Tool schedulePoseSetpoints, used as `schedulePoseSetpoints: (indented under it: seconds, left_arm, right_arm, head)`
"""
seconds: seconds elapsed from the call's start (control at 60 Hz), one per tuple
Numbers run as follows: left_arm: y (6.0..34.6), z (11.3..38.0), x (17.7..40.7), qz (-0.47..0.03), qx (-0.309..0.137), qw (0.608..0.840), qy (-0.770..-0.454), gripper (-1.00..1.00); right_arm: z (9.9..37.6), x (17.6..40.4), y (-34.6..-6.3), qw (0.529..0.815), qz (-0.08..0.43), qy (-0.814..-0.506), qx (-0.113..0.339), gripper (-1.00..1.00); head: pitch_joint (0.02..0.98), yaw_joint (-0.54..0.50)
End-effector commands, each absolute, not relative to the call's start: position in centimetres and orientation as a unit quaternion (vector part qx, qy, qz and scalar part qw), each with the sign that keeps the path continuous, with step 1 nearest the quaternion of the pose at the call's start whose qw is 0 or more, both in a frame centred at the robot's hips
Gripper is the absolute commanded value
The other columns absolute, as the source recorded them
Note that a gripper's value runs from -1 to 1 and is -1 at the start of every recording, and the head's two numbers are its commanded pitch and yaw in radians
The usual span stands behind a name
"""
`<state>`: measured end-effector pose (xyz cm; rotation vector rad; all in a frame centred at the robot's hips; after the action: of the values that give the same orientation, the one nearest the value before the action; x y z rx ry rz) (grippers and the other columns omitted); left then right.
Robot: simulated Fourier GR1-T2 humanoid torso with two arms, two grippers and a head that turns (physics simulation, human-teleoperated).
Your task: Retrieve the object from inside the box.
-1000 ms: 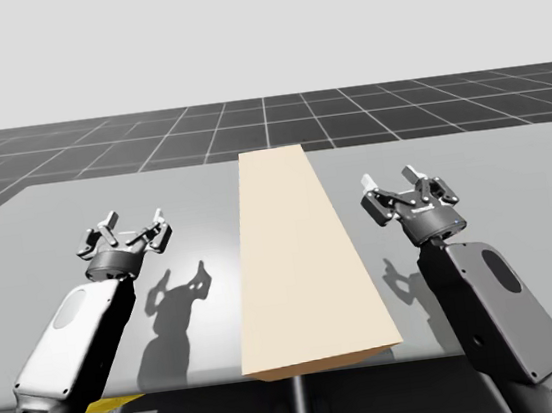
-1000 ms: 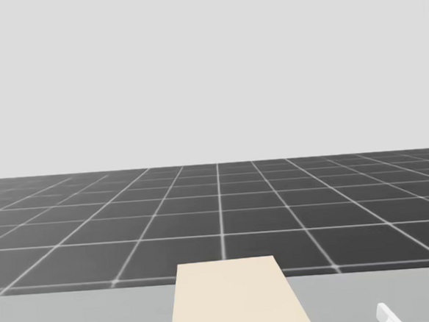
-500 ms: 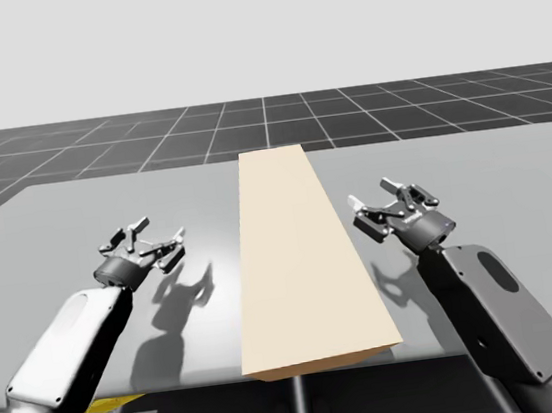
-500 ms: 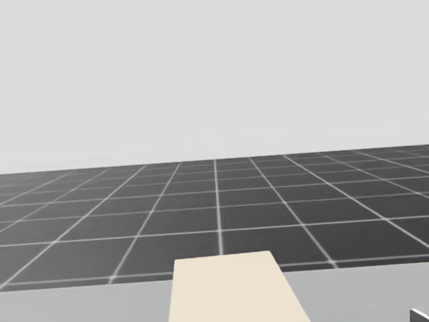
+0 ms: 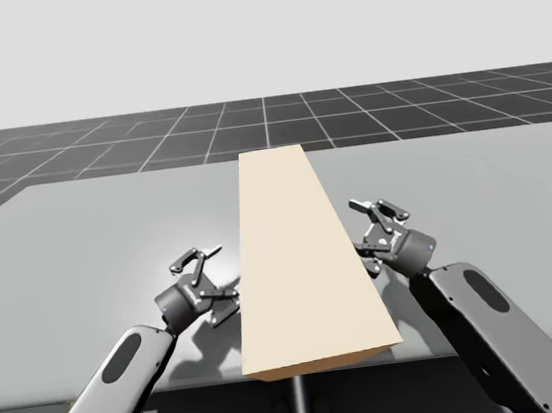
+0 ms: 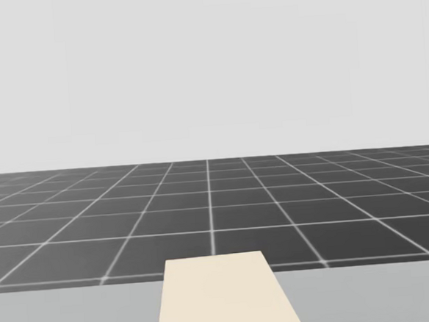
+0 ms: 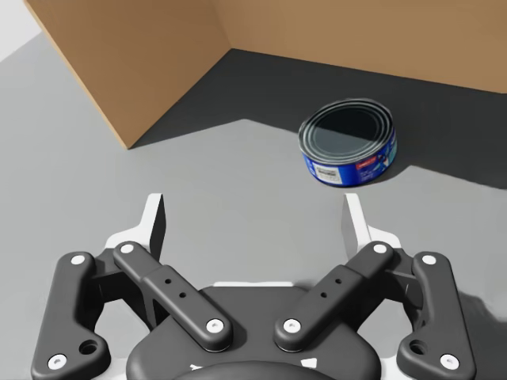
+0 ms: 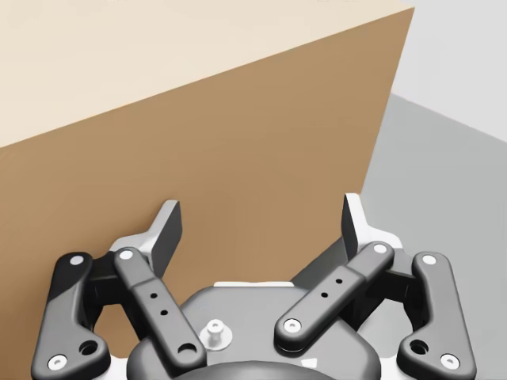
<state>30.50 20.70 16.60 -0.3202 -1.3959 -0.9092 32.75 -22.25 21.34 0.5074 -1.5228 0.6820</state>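
Note:
A long beige box (image 5: 297, 254) lies down the middle of the grey table (image 5: 78, 231); its far end also appears in the head view (image 6: 220, 300). In the left wrist view the box's side is an opening with brown inner walls (image 7: 135, 55). A short blue can (image 7: 348, 142) with a dark lid stands on the box's floor, ahead of my left gripper (image 7: 253, 214). That gripper (image 5: 215, 284) is open, close to the box's left side. My right gripper (image 5: 370, 233) is open beside the box's right side, facing its brown wall (image 8: 238, 150) with nothing between its fingers (image 8: 166, 226).
The table's front edge runs beneath both forearms. Bare grey table surface stretches left (image 5: 60, 253) and right (image 5: 515, 187) of the box. A dark gridded floor (image 5: 266, 122) lies beyond the table's far edge.
Both grippers have moved inward and nearer, from the open table to the box's two sides; the left one has moved further. My head has turned slightly.

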Motion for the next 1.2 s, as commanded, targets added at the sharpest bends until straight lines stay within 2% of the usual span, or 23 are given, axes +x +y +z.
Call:
schedulePoseSetpoints:
  seconds: [0.017, 0.1, 0.167, 0.2, 0.533, 0.65, 0.8, 0.85, 0.933, 1.083, 1.1, 1.117, 1.133, 1.15, 1.2]
  left_arm:
    - [18.7, 16.1, 29.0, -0.412, -0.171, 0.649, -0.616, -1.00]
    - [18.5, 15.1, 29.7, -0.396, -0.198, 0.634, -0.634, -1.00]
    - [18.1, 14.3, 30.4, -0.389, -0.216, 0.634, -0.632, -1.00]
    - [17.6, 13.7, 30.9, -0.387, -0.218, 0.621, -0.646, -1.00]
    - [14.1, 13.2, 33.5, -0.371, -0.282, 0.642, -0.609, -1.00]
    - [13.6, 12.5, 34.7, -0.367, -0.284, 0.649, -0.603, -1.00]
    - [13.1, 11.0, 35.9, -0.327, -0.328, 0.673, -0.576, -1.00]
    - [12.9, 10.4, 36.2, -0.327, -0.335, 0.676, -0.569, -1.00]
    - [12.5, 9.8, 36.4, -0.328, -0.340, 0.677, -0.564, -1.00]
    - [11.8, 8.9, 36.5, -0.349, -0.318, 0.673, -0.569, -1.00]
    - [11.8, 8.8, 36.4, -0.347, -0.314, 0.672, -0.574, -0.91]
    - [11.7, 8.9, 36.4, -0.346, -0.318, 0.674, -0.570, 0.08]
    - [11.7, 8.9, 36.4, -0.347, -0.318, 0.674, -0.570, 0.65]
    - [11.7, 8.9, 36.4, -0.349, -0.317, 0.672, -0.571, 0.99]
    - [11.7, 8.8, 36.3, -0.353, -0.313, 0.669, -0.575, 1.00]
  right_arm:
    - [21.0, 32.0, -20.9, 0.623, 0.327, -0.669, 0.239, -1.00]
    - [20.9, 32.1, -20.9, 0.619, 0.326, -0.675, 0.235, -1.00]
    - [20.8, 32.2, -20.7, 0.618, 0.326, -0.676, 0.234, -1.00]
    - [20.8, 32.3, -20.5, 0.615, 0.330, -0.679, 0.229, -1.00]
    - [20.7, 32.1, -20.0, 0.604, 0.339, -0.688, 0.219, -1.00]
    - [20.8, 32.1, -20.0, 0.601, 0.338, -0.690, 0.219, -1.00]
    - [20.8, 32.0, -19.7, 0.598, 0.341, -0.692, 0.218, -1.00]
    - [20.8, 31.9, -19.7, 0.597, 0.341, -0.693, 0.217, -1.00]
    - [20.8, 31.9, -19.6, 0.596, 0.341, -0.694, 0.217, -1.00]
    - [20.8, 31.8, -19.5, 0.593, 0.342, -0.696, 0.217, -1.00]
    - [20.8, 31.9, -19.5, 0.593, 0.342, -0.696, 0.216, -1.00]
    - [20.8, 31.8, -19.5, 0.593, 0.342, -0.696, 0.216, -1.00]
    - [20.8, 31.8, -19.5, 0.593, 0.342, -0.696, 0.217, -1.00]
    - [20.8, 31.9, -19.5, 0.593, 0.341, -0.696, 0.217, -1.00]
    - [20.8, 31.8, -19.5, 0.593, 0.340, -0.697, 0.217, -1.00]
  head:
    - [0.150, -0.02]
    - [0.151, -0.02]
    - [0.153, -0.02]
    - [0.155, -0.02]
    - [0.176, -0.01]
    - [0.188, -0.01]
    - [0.206, -0.01]
    - [0.211, 0.00]
    - [0.217, 0.00]
    - [0.224, 0.00]
    - [0.224, 0.00]
    - [0.224, 0.00]
    - [0.225, 0.00]
    - [0.226, 0.00]
    - [0.228, 0.00]
